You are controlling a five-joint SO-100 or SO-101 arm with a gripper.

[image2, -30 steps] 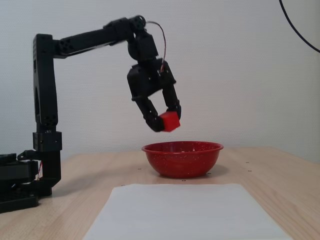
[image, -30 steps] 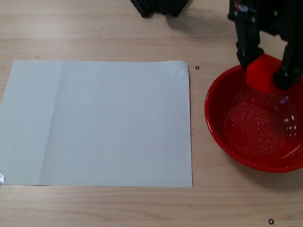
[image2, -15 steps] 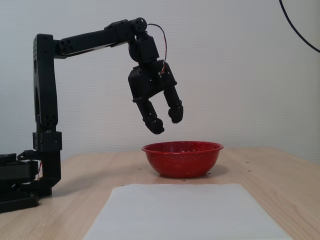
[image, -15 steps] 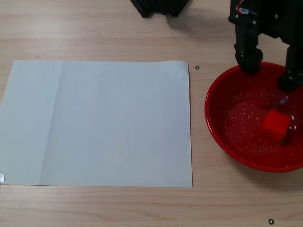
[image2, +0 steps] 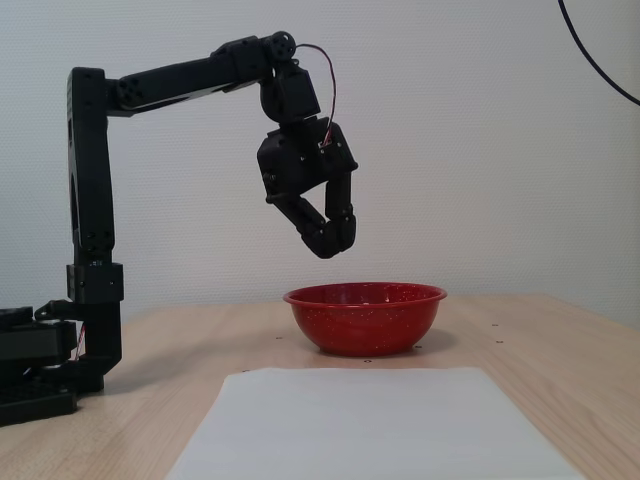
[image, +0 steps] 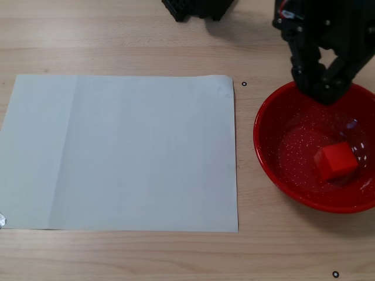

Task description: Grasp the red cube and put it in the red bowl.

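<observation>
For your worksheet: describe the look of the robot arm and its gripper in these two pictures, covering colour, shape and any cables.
The arm is matte black all over, built of boxy segments joined at round pivots, rising from a black base. A thin red cable loops from the upper joint to the gripper. Its two fingers are black, tapering and angular. A small white label can be made out on the gripper.

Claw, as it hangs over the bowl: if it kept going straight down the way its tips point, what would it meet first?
Probably the red bowl: the claw hangs shut above its near-left rim. The red cube lies further across, likely clear of that line; depth is uncertain.
</observation>
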